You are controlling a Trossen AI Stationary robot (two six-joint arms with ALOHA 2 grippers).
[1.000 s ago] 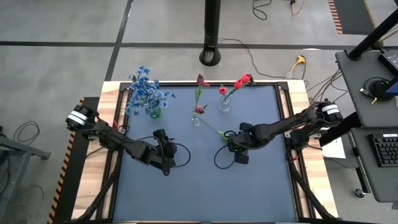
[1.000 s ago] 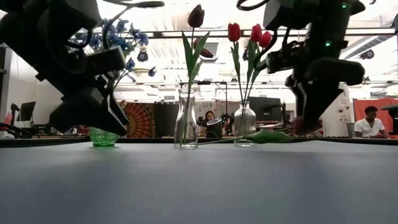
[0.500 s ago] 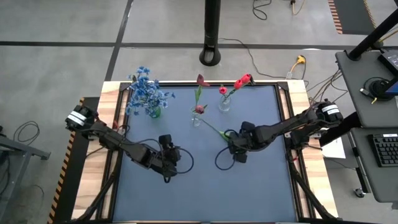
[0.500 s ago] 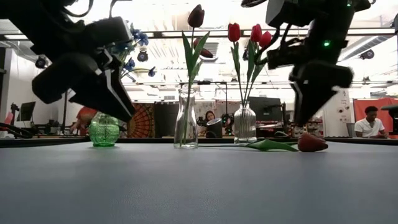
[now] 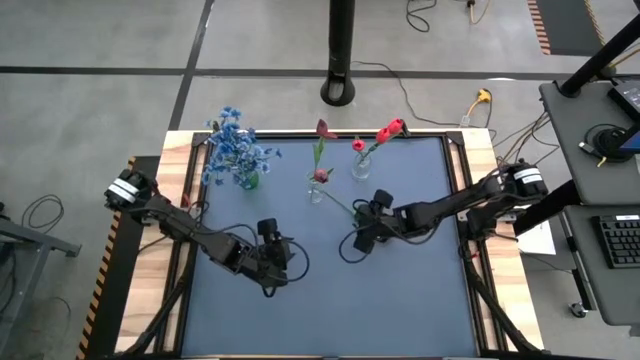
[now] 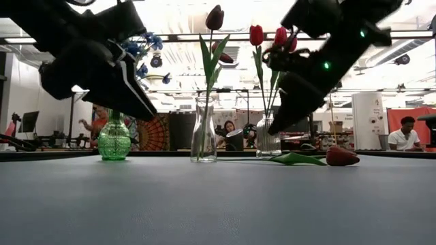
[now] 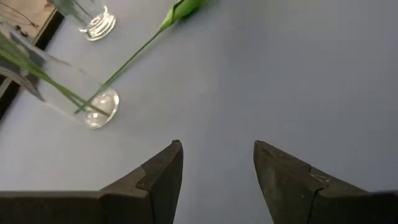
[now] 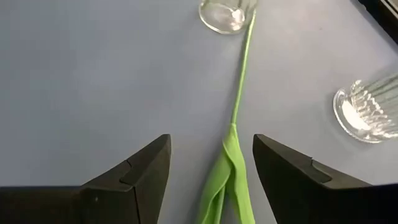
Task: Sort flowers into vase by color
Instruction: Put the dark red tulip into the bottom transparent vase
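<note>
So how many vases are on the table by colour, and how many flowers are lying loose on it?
Green vase: 1
Clear vases: 2
Loose flower lying on the table: 1
Total: 4

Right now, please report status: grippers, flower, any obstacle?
Left gripper open, empty. Right gripper open above the red flower lying on the table. Clear vase near its stem.

Both arms reach inward, left gripper (image 5: 272, 243) and right gripper (image 5: 364, 222) open-fingered.
</note>
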